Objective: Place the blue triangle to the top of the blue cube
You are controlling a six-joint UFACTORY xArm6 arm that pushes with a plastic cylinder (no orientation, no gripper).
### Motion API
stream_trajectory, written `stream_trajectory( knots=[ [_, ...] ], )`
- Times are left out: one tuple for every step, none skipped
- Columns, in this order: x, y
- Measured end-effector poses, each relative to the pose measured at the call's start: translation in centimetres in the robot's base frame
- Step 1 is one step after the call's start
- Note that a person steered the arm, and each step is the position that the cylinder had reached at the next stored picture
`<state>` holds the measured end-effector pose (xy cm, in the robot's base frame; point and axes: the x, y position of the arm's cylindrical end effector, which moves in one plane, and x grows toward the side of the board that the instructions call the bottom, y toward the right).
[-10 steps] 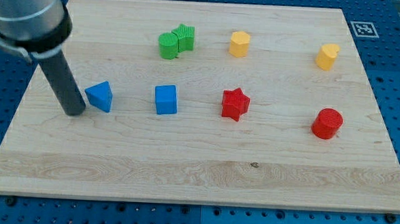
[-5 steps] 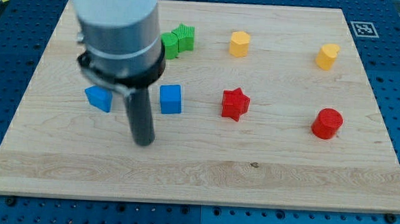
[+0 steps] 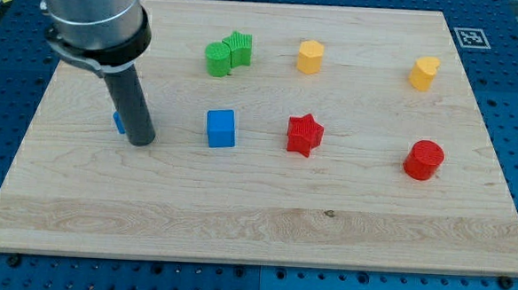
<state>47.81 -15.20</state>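
Observation:
The blue cube (image 3: 221,128) sits on the wooden board left of centre. The blue triangle (image 3: 118,122) lies to its left, almost wholly hidden behind my rod; only a sliver of blue shows at the rod's left edge. My tip (image 3: 141,141) rests on the board right at the triangle's lower right side, between it and the cube, about 75 pixels left of the cube.
Two green blocks (image 3: 227,54) touch each other above the cube. A yellow block (image 3: 310,56) and another yellow block (image 3: 424,73) lie along the top. A red star (image 3: 304,134) and a red cylinder (image 3: 423,160) lie to the right. The board's left edge (image 3: 28,142) is near.
My tip went from the triangle's left side, swung down and right below the blocks, then came back left to the triangle's right side. The cube has shifted slightly right.

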Motion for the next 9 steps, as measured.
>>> stream_trajectory(
  knots=[
    [0.9,-0.8],
    [2.1,-3.9],
    [0.9,-5.4],
    [-1.8,-3.9],
    [-3.9,-0.3],
    [-4.4,4.7],
    [-4.1,5.6],
    [-3.3,5.8],
    [-3.3,7.5]
  ],
)
